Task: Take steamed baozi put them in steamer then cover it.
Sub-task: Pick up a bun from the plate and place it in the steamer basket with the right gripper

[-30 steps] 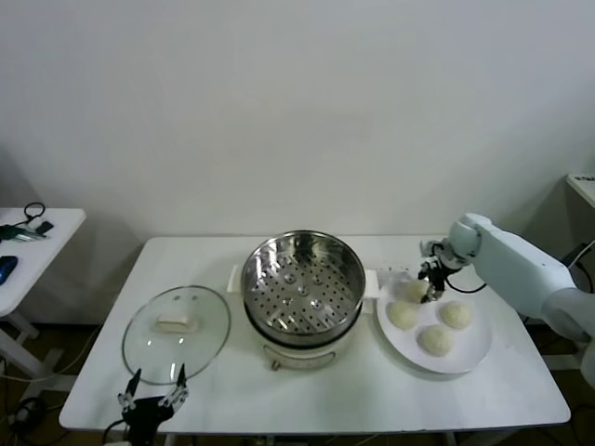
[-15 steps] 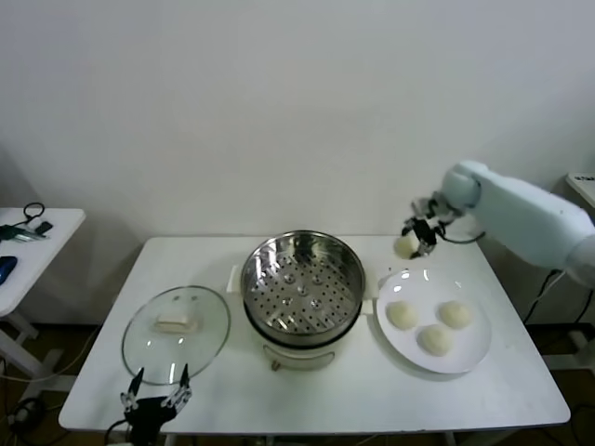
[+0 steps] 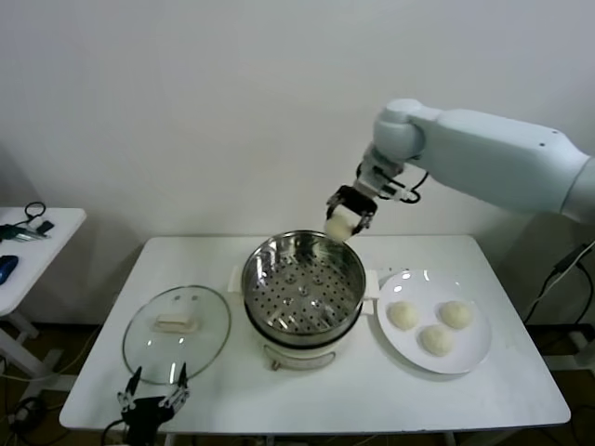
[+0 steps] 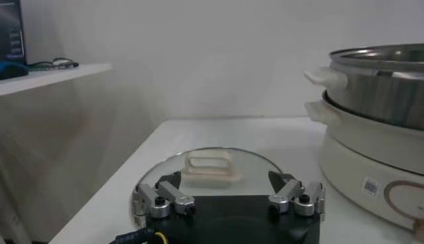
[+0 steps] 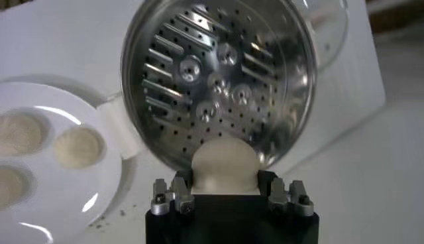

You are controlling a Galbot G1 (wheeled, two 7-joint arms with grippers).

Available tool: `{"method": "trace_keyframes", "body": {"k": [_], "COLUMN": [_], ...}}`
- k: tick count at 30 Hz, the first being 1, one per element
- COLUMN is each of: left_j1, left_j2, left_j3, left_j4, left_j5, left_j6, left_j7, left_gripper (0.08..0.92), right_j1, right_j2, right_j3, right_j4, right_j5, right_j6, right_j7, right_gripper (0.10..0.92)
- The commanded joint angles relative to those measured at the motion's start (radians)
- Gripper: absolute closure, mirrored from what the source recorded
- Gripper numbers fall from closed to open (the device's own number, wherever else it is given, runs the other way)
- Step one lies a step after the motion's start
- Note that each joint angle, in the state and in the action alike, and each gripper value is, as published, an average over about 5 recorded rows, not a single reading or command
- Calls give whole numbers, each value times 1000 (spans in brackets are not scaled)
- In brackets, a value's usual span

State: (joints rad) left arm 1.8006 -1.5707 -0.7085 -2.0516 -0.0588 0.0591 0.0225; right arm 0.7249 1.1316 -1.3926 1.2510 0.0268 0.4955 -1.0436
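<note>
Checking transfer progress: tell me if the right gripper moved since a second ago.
Yes. The right gripper, holding a baozi, went from the plate to above the steamer.

White table [image 3: 483, 395]; white plate [image 3: 469, 351] at right; side table [image 3: 37, 243] with dark clutter, far left.

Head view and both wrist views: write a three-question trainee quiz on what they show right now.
1. True or false: the right hand holds a small round cream-white dough bun above the shiny round stainless-steel steamer pot.
2. How many buns lie on the flat round white plate?
A. two
B. three
C. four
3. Fill in: the round clear glass lid with the white handle lies flat on the table, just ahead of the open ____ hand.

Key: 1 true; 2 B; 3 left.
</note>
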Motion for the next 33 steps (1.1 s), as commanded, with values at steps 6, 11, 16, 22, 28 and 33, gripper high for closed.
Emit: {"method": "trace_keyframes", "body": {"k": [6,11,16,22,28,33], "left_j1": [6,6,4,1,2,8], "left_j2": [7,10,10,9,6,3], "left_j3": [2,0,0,-1,-3,-1], "left_j4": [-7,-7,-4,-3,-5,-16], "left_j5": [1,-2,-3,-5,-5,-3], "left_j6": [0,-1,-3,-4,-4,-3], "left_j7": [0,-1,-3,-6,-8,-8], "left_gripper": [177,177,177,177,177,177], "right_j1": [-236,-281,-306,-322,-301,-192], "right_j2": [173,186,201,222,222,194], "right_j3": [59,96,129,160,136,67], "right_j4": [-158,-240,-299,-357,-345,-285], "right_j5": [-351,-400,-437,-452,-375,-208], "right_j6": [154,168,175,184,189,188], "right_j7": [80,100,126,151,136,84], "right_gripper": [386,385,385,384,313,216]}}
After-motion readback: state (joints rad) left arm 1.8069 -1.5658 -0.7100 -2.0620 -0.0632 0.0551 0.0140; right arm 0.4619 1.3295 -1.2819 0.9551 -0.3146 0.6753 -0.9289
